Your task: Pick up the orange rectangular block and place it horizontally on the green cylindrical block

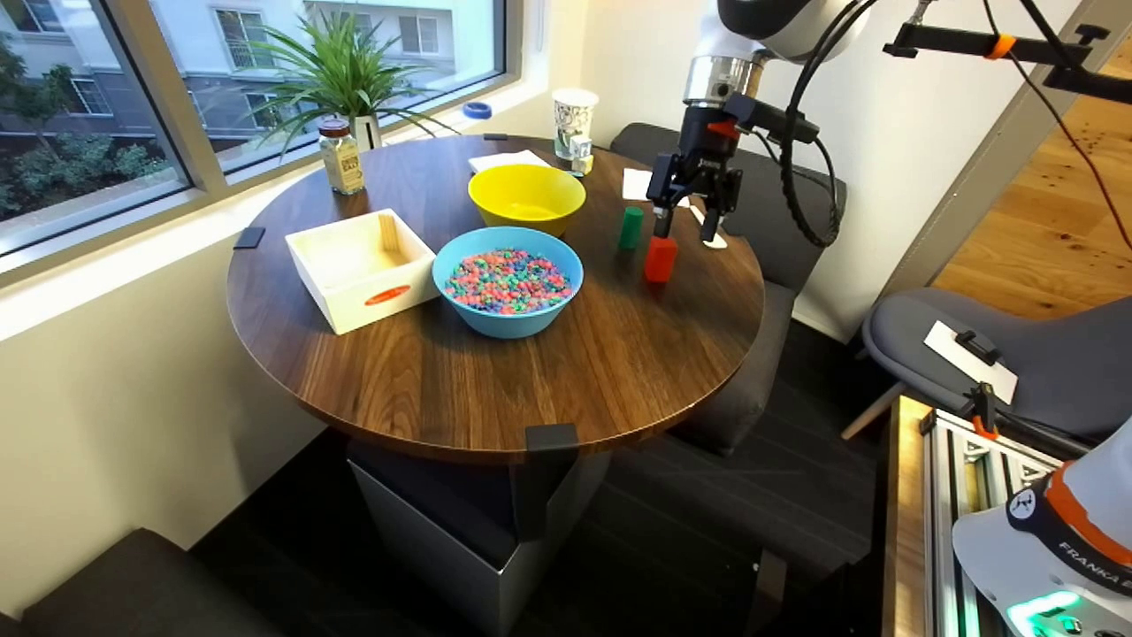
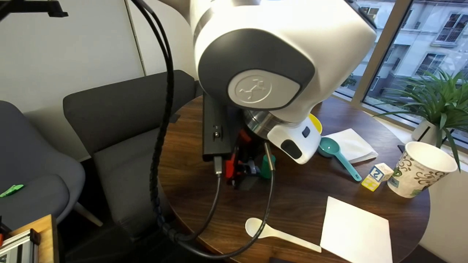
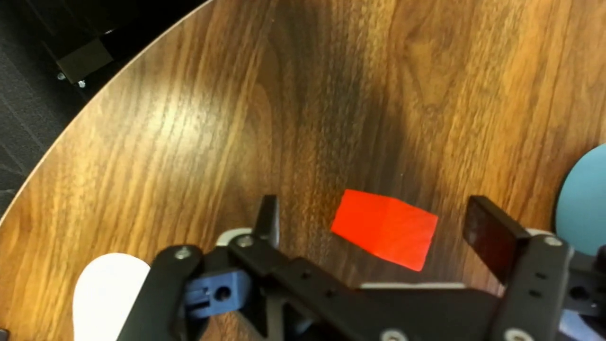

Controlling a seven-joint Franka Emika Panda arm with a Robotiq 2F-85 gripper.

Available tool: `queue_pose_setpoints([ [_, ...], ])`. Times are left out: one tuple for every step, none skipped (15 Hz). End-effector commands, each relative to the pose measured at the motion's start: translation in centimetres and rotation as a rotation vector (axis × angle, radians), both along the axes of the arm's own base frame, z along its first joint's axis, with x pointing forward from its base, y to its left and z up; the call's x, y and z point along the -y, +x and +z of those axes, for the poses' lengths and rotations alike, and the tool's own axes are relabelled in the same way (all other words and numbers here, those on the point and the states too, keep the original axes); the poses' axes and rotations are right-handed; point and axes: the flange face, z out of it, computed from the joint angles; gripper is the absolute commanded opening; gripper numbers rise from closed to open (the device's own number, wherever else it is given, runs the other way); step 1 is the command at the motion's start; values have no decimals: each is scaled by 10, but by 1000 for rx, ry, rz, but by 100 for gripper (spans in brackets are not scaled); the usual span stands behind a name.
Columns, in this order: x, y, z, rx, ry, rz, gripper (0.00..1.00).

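Observation:
The orange rectangular block [image 1: 660, 259] stands upright on the round wooden table. It is partly hidden behind the arm in an exterior view [image 2: 230, 168]. The green cylindrical block [image 1: 631, 228] stands upright a little behind and beside it; it also shows, partly covered, in an exterior view [image 2: 267, 168]. The wrist view does not show the green block. My gripper [image 1: 687, 232] points down above the table near the orange block. In the wrist view my gripper [image 3: 373, 213] is open, and the orange block [image 3: 384, 230] appears between the fingers with gaps on both sides.
A blue bowl of beads [image 1: 511, 324], a yellow bowl [image 1: 527, 196] and a white wooden box [image 1: 385, 307] stand on the table. A white spoon [image 2: 289, 238], a teal scoop [image 2: 343, 160], letter blocks [image 2: 379, 172] and a paper cup [image 2: 413, 173] lie or stand nearby.

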Motion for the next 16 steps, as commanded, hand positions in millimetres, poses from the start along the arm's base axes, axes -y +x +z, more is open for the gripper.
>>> queue_pose_setpoints([
  [-3, 17, -5, -54, 29, -16, 100],
  [-4, 19, -7, -62, 31, -16, 100],
  [-4, 21, -9, -70, 28, -17, 100],
  [-4, 23, -10, -79, 30, -23, 100],
  [-3, 26, -11, -87, 31, -29, 100],
  [-3, 28, -12, -92, 32, -36, 100],
  [-2, 30, -13, -98, 29, -47, 100],
  [-2, 32, -13, -105, 32, -53, 100],
  [-2, 33, -14, -113, 31, -62, 100],
  [-2, 35, -14, -127, 35, -75, 100],
  [-3, 36, -15, -141, 36, -94, 100],
  [-2, 37, -15, -152, 33, -114, 100],
  [-2, 39, -15, -159, 34, -131, 100],
  [-2, 40, -16, -167, 32, -147, 100],
  [-2, 41, -16, -172, 30, -162, 100],
  [-1, 42, -17, -180, 29, -178, 100],
])
